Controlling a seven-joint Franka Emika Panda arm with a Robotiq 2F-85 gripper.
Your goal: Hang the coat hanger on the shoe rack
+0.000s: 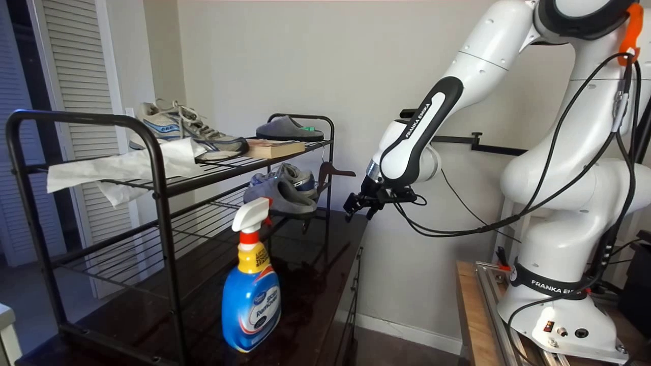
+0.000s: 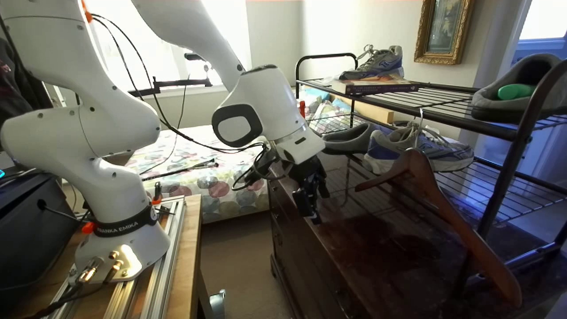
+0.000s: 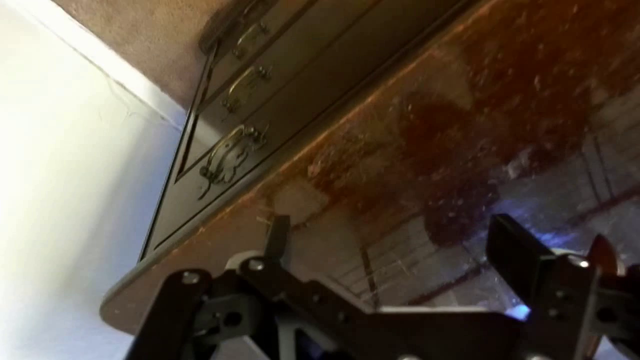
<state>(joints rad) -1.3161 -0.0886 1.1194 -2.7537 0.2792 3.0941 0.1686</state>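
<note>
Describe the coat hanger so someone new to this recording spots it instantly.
On the dark wooden cabinet stands the black shoe rack. From the edge of its upper shelf hangs the coat hanger. Slim, reddish-brown sloping arms set it apart from the bulky sneaker and gray slipper nearby.

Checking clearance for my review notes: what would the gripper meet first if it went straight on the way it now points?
Most likely the glossy cabinet top, which lies beyond the open gripper in the wrist view; the exact depth is unclear.

A bed (image 2: 215, 188), drawered dresser (image 2: 376, 252) and gilt-framed picture (image 2: 444, 32) show a home bedroom.
</note>
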